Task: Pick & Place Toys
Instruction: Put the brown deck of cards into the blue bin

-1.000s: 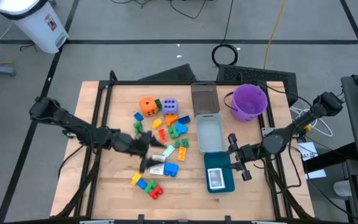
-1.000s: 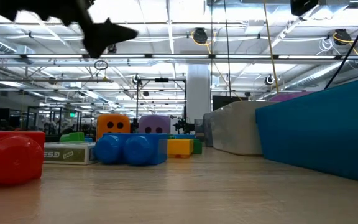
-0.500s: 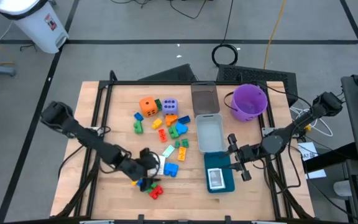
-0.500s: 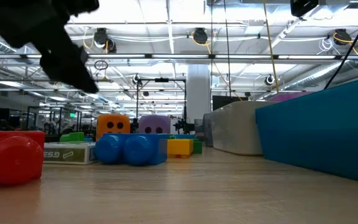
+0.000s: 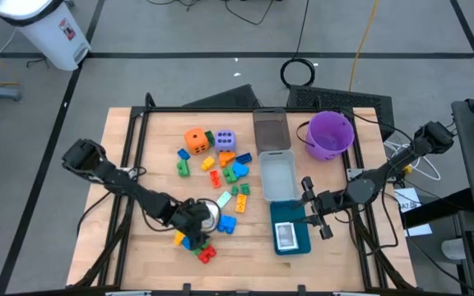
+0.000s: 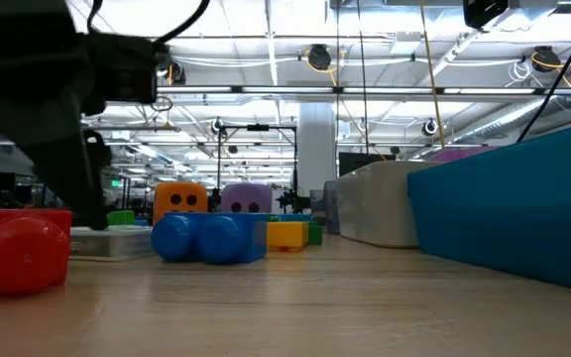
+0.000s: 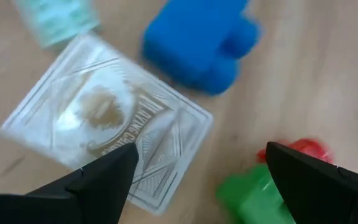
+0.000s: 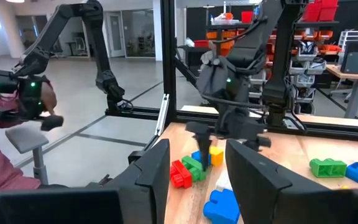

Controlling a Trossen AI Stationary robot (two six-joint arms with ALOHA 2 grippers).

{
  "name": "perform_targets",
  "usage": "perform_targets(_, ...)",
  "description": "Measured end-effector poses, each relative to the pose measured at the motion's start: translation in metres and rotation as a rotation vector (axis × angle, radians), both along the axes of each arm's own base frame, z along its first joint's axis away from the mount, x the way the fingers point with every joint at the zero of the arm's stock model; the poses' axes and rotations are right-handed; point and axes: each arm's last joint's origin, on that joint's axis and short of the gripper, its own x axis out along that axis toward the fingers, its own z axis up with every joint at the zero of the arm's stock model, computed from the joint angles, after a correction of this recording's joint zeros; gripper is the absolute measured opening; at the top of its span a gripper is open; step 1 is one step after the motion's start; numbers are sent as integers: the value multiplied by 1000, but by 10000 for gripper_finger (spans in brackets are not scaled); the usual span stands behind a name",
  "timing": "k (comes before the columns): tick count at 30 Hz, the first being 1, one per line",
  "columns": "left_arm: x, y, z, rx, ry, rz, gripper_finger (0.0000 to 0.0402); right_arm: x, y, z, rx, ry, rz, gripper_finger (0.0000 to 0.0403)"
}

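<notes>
The toys lie in the table's middle: an orange die [image 5: 196, 138], a lavender die [image 5: 225, 140] and several small blocks. My left gripper [image 5: 205, 217] is open and low over a white card [image 7: 104, 137] that lies flat on the wood beside a blue block [image 7: 197, 43]. One finger [image 7: 104, 180] stands over the card's near corner. The other finger [image 7: 316, 180] is next to a green block [image 7: 250, 196] and a red block [image 7: 303, 149]. My right gripper [image 5: 313, 210] is open and empty at the teal tray's [image 5: 301, 244] right side. My left gripper comes at the white card from above, pointing down. In the low view one finger [image 6: 92, 203] reaches down to the card's top [image 6: 127, 234]. I cannot tell whether it touches the card.
A clear tray [image 5: 276, 177], a grey tray [image 5: 270, 127] and a purple bucket [image 5: 330, 134] stand at the back right. The teal tray holds a card [image 5: 286, 236]. Red, yellow and blue blocks [image 5: 196, 245] lie near the front edge. A person [image 8: 5, 118] sits beyond the table.
My left gripper has gone toward the table's near edge and down, from high above the blocks to just over the white card beside the blue block. The toys have stayed where they were.
</notes>
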Motion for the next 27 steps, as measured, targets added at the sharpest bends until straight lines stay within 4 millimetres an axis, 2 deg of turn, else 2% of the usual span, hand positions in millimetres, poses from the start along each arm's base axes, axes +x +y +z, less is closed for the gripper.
perform_targets(8,-26,28,22,50,227,141,367,0,0,0,0,0,-1,130)
perform_targets(11,-30,33,33,105,276,193,367,0,0,0,0,0,-1,130)
perform_targets(19,-33,36,34,172,298,114,367,0,0,0,0,0,-1,130)
perform_targets(23,-42,40,34,223,394,86,367,0,0,0,0,1,-1,130)
perform_targets(27,-47,42,31,199,451,83,367,0,0,0,-2,3,-1,130)
